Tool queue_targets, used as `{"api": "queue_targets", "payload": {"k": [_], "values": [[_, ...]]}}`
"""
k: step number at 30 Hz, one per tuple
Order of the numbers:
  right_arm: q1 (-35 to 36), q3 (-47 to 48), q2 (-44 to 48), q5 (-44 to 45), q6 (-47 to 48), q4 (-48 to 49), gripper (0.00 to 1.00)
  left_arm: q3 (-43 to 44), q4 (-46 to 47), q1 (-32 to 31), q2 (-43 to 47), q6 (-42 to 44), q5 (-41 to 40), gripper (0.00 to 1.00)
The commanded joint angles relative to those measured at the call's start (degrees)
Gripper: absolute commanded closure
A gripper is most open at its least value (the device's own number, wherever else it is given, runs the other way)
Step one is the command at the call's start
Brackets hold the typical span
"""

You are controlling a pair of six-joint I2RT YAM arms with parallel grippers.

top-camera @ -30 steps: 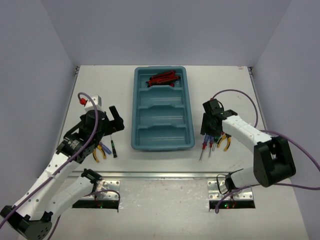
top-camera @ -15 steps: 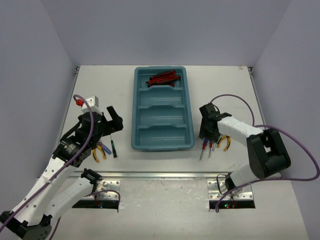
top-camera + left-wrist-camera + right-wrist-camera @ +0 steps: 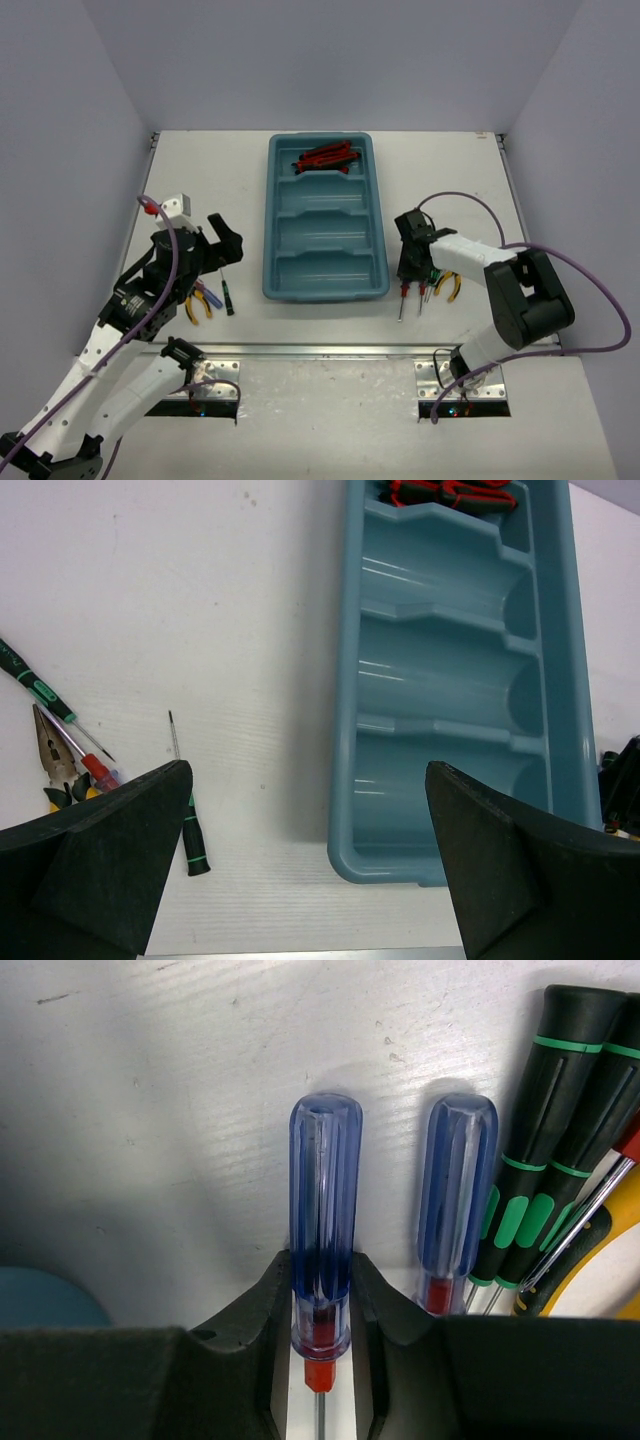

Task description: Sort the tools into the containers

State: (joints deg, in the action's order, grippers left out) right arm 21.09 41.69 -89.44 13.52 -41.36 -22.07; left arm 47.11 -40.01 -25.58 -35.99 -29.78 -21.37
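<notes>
Right gripper (image 3: pixel 320 1305) is clamped on the handle of a blue-handled screwdriver (image 3: pixel 324 1200) lying on the white surface (image 3: pixel 150 1080). Just to its right lie a second blue screwdriver (image 3: pixel 457 1190) and two black-green screwdrivers (image 3: pixel 545 1130), and the teal tray (image 3: pixel 325 291) sits to its left. Left gripper (image 3: pixel 308 770) gapes wide above the surface, holding nothing.

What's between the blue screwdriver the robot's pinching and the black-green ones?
Another blue screwdriver lies beside the pinched screwdriver; the right wrist view shows it.
</notes>
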Motion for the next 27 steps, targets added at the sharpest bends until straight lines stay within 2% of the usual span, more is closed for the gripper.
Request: {"api": "queue_targets", "payload": {"k": [1, 6, 9, 12, 18, 22, 24, 27], "values": [[0.6, 0.2, 5.3, 3.0, -1.8, -0.3, 0.88, 0.0, 2.8, -0.3, 0.3, 1.0, 0.4, 0.0], [0.5, 4.8, 12.5, 7.4, 2.1, -4.3, 0.94, 0.0, 2.5, -0.3, 0.3, 0.9, 0.0, 0.0], [0.4, 9.1, 14.7, 10.0, 8.1, -4.0, 0.95, 0.1, 2.5, -0.3, 0.8, 0.8, -0.3, 0.0], [0.4, 16.5, 11.9, 9.8, 25.5, 1.4, 1.0, 0.0, 2.4, -0.3, 1.4, 0.8, -0.5, 0.0], [0.4, 26.2, 3.8, -4.8, 45.5, 16.7, 1.0, 0.0, 2.5, -0.3, 1.6, 0.7, -0.6, 0.0], [0.6, 29.9, -1.7, -27.2, 61.1, 25.2, 0.93, -0.1, 2.4, -0.3, 2.0, 0.6, -0.8, 0.0], [0.6, 35.5, -7.9, -34.3, 65.4, 22.7, 0.94, -0.1, 2.5, -0.3, 2.5, 0.6, -0.7, 0.0], [1.2, 49.9, -18.1, -40.5, 73.4, 13.5, 0.95, -0.4, 2.9, -0.3, 3.2, 0.8, -0.2, 0.0]]}}
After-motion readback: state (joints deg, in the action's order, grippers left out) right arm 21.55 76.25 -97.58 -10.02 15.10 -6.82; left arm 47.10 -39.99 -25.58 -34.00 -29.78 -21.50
